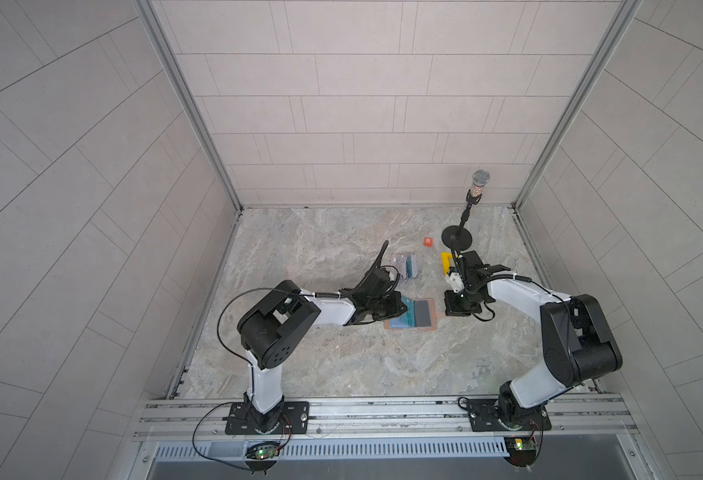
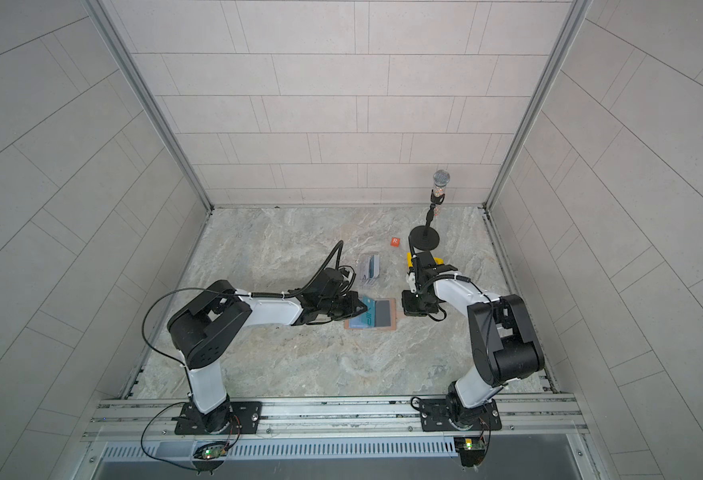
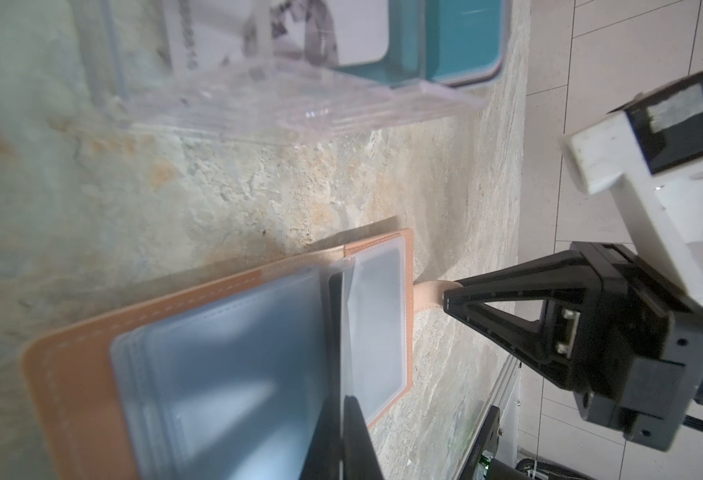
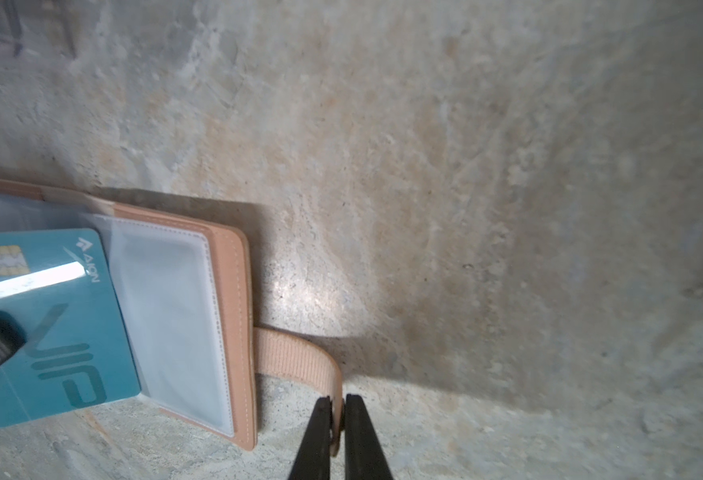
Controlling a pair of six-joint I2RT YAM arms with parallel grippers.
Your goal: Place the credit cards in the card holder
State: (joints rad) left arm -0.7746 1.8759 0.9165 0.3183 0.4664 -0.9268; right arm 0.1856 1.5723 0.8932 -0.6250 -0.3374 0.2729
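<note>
Left claw (image 3: 343, 419) pinching teal card (image 4: 63, 324) at open card holder (image 4: 233, 311), cards (image 3: 457, 41) in stand (image 3: 299, 108)

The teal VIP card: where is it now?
In a top view the teal card is near the table's middle, held by the left gripper over the left half of the open card holder, just in front of the clear stand.

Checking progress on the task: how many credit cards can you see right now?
3 clearly: a teal VIP card in the left pincer over the open card holder, plus a whitish card and a second teal card in the clear stand. More may be hidden there.
</note>
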